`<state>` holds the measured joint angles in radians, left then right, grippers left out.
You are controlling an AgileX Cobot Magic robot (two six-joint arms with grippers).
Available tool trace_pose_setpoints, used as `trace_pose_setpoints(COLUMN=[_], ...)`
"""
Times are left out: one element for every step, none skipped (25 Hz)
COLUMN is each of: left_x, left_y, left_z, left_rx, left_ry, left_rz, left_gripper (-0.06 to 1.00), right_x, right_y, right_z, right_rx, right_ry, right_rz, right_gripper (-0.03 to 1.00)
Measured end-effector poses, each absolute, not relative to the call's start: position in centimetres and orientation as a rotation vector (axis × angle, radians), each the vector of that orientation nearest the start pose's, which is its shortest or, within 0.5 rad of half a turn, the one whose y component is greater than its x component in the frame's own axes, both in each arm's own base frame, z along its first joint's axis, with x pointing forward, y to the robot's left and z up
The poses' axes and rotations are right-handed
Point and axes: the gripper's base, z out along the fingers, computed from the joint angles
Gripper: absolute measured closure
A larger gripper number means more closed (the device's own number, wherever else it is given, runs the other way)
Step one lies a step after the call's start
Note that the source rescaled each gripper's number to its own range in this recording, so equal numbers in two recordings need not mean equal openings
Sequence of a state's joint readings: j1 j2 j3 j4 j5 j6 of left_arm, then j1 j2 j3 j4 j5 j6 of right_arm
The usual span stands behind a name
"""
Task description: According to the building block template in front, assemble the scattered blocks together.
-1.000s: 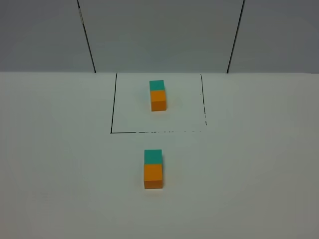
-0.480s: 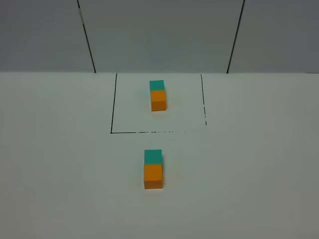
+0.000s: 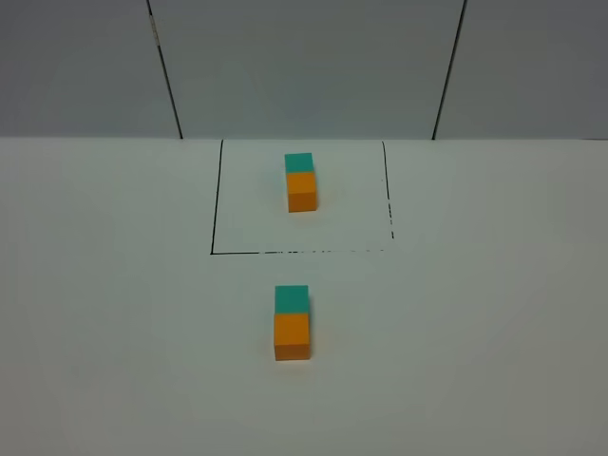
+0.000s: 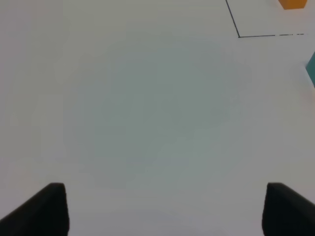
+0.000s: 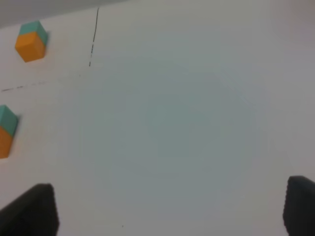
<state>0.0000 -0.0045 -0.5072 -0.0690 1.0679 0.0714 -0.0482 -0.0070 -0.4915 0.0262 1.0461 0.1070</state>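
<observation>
The template's teal cube [image 3: 298, 162] and orange cube [image 3: 302, 191] touch in a row inside the black-lined square [image 3: 212, 218] at the back. In front of it, the plain teal cube [image 3: 292, 298] and plain orange cube [image 3: 293, 337] sit touching, teal behind orange. Neither gripper shows in the high view. In the left wrist view my left gripper [image 4: 167, 211] is open and empty above bare table, with the plain teal cube's edge [image 4: 311, 69] far off to one side. In the right wrist view my right gripper [image 5: 165, 209] is open and empty, and the plain pair [image 5: 6, 130] lies at the frame's edge.
The white table [image 3: 475, 332] ends at a grey panelled wall [image 3: 304, 66] behind the square. The square's front line is partly broken. The template pair also shows in the right wrist view [image 5: 31, 42].
</observation>
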Motion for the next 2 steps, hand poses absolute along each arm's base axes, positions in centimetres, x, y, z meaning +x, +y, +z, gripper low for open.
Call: trace_pose_setpoints(left_x=[-0.68, -0.68], left_y=[-0.55, -0.55], left_z=[27.88, 27.88], left_rx=[0.077, 0.077], left_ry=[2.037, 2.037], left_rz=[-0.038, -0.038], left_gripper=[0.25, 0.25], right_x=[-0.43, -0.43], right_y=[0.23, 0.23], right_z=[27.61, 27.61], right_rx=[0.157, 0.157], right_ry=[2.026, 2.026], right_rz=[0.068, 0.068], right_gripper=[0.14, 0.14])
